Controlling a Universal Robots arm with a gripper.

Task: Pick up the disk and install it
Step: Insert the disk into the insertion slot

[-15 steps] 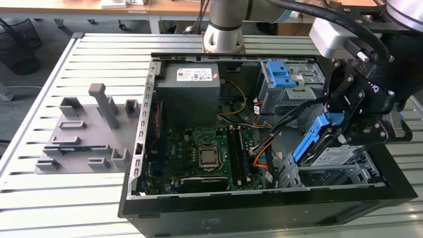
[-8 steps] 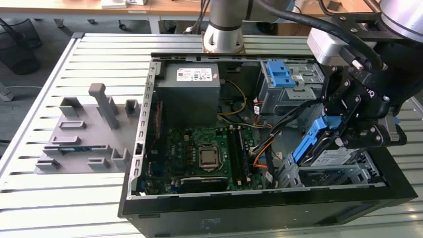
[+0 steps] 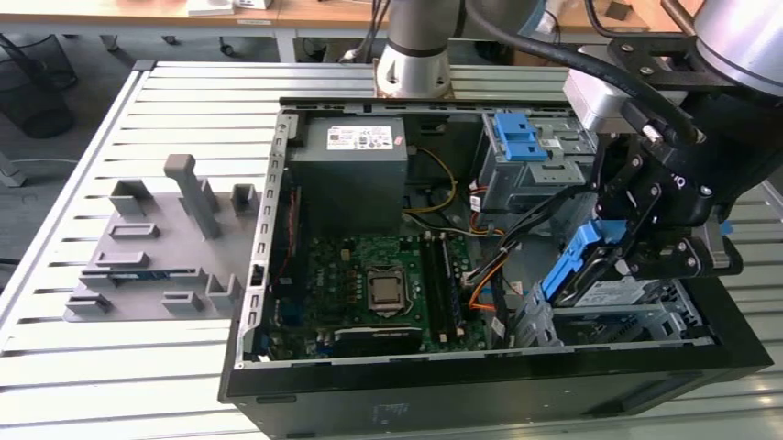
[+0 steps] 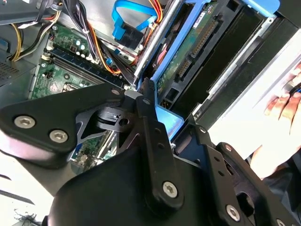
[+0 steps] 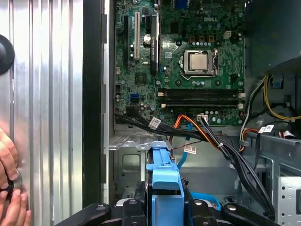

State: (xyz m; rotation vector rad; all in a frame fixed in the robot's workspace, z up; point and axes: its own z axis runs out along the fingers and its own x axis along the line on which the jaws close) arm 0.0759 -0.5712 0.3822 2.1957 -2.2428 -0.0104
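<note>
One arm, one tool (image 3: 626, 261). In the exterior view I'm watching it gripping the disk (image 3: 573, 275) by its blue carrier. The disk is hanging tilted inside the open computer case (image 3: 263, 275), just over the silver drive bay (image 3: 636, 316) at the near corner on the exterior view's right. The grey power-supply box (image 3: 355, 170) is sitting at the far end of the case. The grey cage with blue latches (image 3: 526, 147) is standing beside it toward the exterior view's right. The motherboard (image 3: 373, 284) is lying nearer the camera than the box. A grey fixture (image 3: 159, 243) is resting on the slatted tabletop (image 3: 73, 367), on the exterior view's left of the case.

In the second wrist view I'm seeing black fingers (image 4: 149, 117) pressing against the blue carrier, and the disk's green circuit board (image 4: 188, 47) is facing the camera. A person's hand (image 4: 282, 106) is showing beyond the case.

In the first wrist view the carrier's blue end is sticking out between the fingers (image 5: 136, 207), jaws sitting tight on both its sides, motherboard beyond. A person's hand (image 5: 8, 188) is resting on the tabletop.
</note>
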